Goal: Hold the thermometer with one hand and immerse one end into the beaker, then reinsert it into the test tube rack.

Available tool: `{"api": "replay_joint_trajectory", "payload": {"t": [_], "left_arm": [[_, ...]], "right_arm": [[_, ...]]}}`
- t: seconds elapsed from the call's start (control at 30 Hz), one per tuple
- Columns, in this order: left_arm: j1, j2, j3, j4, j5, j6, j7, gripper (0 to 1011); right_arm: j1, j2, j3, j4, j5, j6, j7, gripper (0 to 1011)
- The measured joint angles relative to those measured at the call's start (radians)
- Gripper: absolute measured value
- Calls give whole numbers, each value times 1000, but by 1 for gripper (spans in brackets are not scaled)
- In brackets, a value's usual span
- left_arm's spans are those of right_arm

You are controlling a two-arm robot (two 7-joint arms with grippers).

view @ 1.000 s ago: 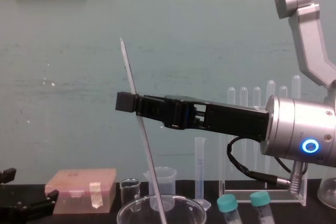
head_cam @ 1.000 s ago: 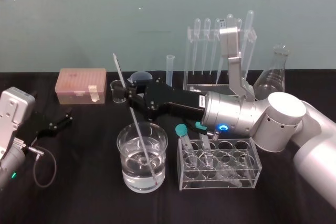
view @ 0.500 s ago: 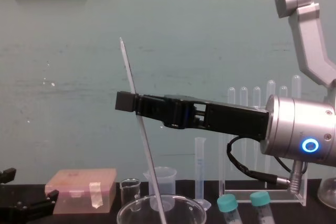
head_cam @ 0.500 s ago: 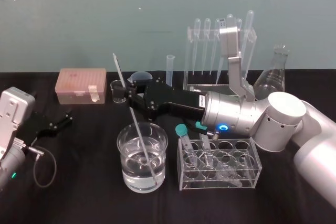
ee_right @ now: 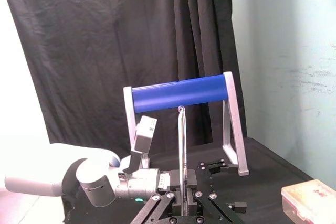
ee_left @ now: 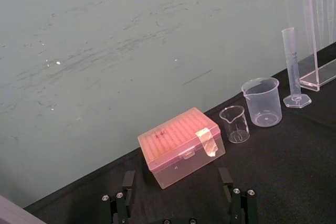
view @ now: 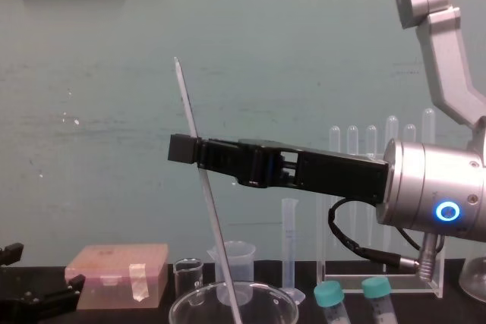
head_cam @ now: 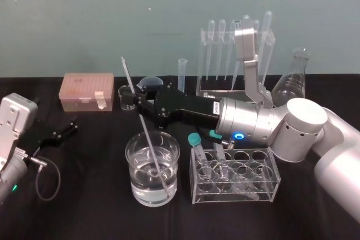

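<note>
the right gripper (head_cam: 142,108), centre of the head view, is clamped on the thermometer (head_cam: 148,136), its lower end under water in the beaker (head_cam: 129,155), lower centre. the chest view adds the rod's tilt and its pointed top above the gripper. the test tube rack (head_cam: 216,91) stands lower right; the left gripper (head_cam: 66,129) lies at the left edge, fingers (ee_left: 128,181) spread.

A pale teal wall (head_cam: 112,21), scuffed and flecked with small white marks, rises behind the desk (head_cam: 84,206), which is draped in black cloth. In the right wrist view a black curtain (ee_right: 105,51) hangs in long folds, meeting the teal wall at one side. The light is soft and even.
</note>
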Motion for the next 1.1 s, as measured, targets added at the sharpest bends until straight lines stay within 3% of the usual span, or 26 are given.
{"api": "replay_joint_trajectory", "payload": {"t": [1.1], "left_arm": [[0, 0, 0, 0, 0, 0, 0, 1008]], "right_arm": [[10, -10, 0, 23, 1, -3, 10, 58]]}}
